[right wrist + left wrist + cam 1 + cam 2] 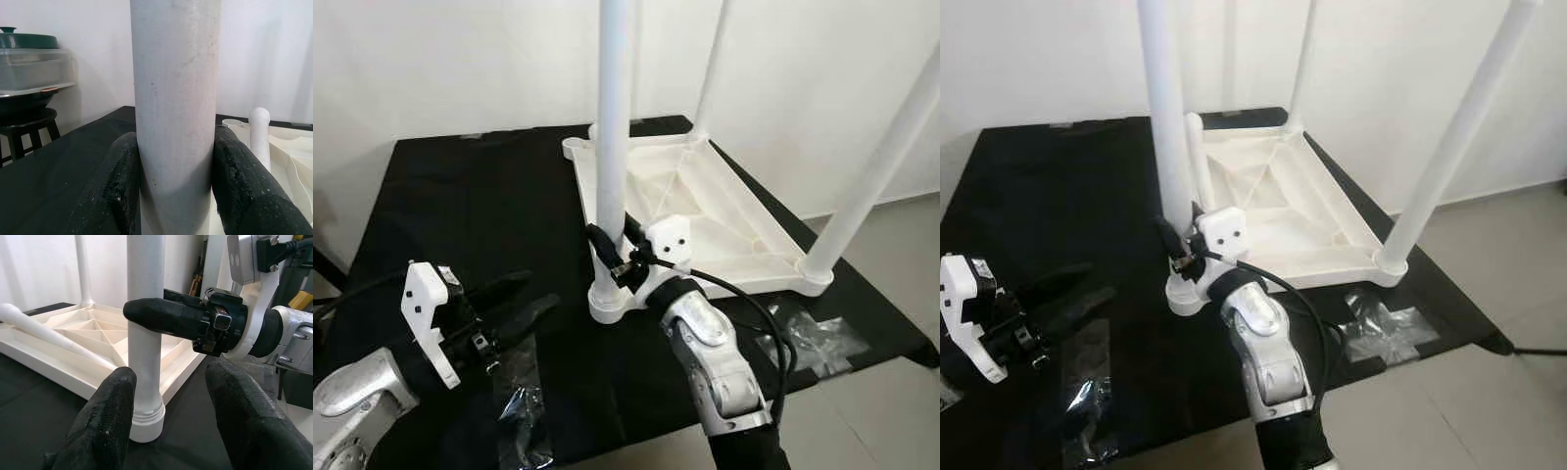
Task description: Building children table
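Note:
A white children's table top (724, 211) lies upside down on the black-covered table (460, 206). Three white legs stand upright in its corners: a near leg (613, 147), a far leg (711, 69) and a right leg (881, 166). A loose leg (1198, 162) lies inside the top. My right gripper (615, 251) is shut on the near leg just above its socket (612, 304), with both fingers (244, 196) pressed against it. To the left of that leg, my left gripper (536, 294) hovers open over the cloth, pointing at the leg's base (146, 416) with nothing held.
Clear plastic bags lie on the cloth near the front edge (524, 401) and at the right (808, 343). A white wall stands close behind. Bare floor (901, 245) lies to the right. A stool with a lidded container (29, 49) stands to one side.

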You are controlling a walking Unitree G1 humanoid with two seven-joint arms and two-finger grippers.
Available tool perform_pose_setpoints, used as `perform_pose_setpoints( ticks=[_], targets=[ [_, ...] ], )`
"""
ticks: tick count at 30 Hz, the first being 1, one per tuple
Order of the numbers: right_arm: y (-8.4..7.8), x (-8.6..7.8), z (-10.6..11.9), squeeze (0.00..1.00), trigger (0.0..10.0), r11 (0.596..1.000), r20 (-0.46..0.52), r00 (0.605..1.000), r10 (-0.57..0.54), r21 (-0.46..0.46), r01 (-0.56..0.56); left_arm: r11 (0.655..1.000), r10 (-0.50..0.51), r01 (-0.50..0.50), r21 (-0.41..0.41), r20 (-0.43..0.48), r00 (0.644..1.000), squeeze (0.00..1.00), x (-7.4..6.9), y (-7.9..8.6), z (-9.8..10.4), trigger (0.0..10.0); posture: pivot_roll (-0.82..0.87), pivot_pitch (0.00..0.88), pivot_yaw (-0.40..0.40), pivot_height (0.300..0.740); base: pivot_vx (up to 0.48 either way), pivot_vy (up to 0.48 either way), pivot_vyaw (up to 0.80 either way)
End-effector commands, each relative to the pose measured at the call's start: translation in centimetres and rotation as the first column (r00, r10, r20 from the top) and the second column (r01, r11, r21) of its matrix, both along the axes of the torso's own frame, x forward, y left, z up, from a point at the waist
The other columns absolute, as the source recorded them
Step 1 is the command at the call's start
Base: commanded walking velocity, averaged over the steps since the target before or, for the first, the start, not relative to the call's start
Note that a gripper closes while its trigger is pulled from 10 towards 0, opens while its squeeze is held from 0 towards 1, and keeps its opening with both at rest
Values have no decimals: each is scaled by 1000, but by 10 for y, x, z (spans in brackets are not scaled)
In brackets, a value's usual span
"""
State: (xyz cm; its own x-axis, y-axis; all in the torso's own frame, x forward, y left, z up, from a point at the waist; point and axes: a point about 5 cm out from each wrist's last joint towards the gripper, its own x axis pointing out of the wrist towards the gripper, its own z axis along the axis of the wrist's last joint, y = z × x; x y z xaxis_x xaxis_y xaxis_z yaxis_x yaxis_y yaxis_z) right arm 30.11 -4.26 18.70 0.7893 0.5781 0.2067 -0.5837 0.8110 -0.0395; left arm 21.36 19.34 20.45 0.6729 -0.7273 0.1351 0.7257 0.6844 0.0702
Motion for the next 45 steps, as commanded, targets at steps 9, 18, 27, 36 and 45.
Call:
perform_pose_setpoints(
  ticks=[9,18,27,36,45],
  targets=[
    [-8,12,-9,1000,10000,991,-173,975,136,27,-133,1000,6,-6,5,-5,1000,0,1,2,-2,0,78,94,-28,740,0,0,0],
    [-49,46,47,0,10000,816,-54,850,524,-252,-519,1000,4,-4,1,-6,1000,0,0,0,-2,0,92,96,-42,740,0,0,0],
    [-48,63,55,0,10000,738,-129,777,617,-250,-627,1000,-2,2,5,-12,1000,0,-1,-1,-3,0,105,97,-40,740,0,0,0],
    [-51,73,45,0,0,725,-186,754,630,-206,-657,999,-43,43,29,-13,999,0,-4,-5,-4,10000,110,98,-45,740,0,0,0],
    [-64,76,17,0,0,797,-226,809,543,-165,-581,994,-112,112,-1,-20,994,0,-10,-8,-2,10000,101,101,-43,740,0,0,0]
  ],
)
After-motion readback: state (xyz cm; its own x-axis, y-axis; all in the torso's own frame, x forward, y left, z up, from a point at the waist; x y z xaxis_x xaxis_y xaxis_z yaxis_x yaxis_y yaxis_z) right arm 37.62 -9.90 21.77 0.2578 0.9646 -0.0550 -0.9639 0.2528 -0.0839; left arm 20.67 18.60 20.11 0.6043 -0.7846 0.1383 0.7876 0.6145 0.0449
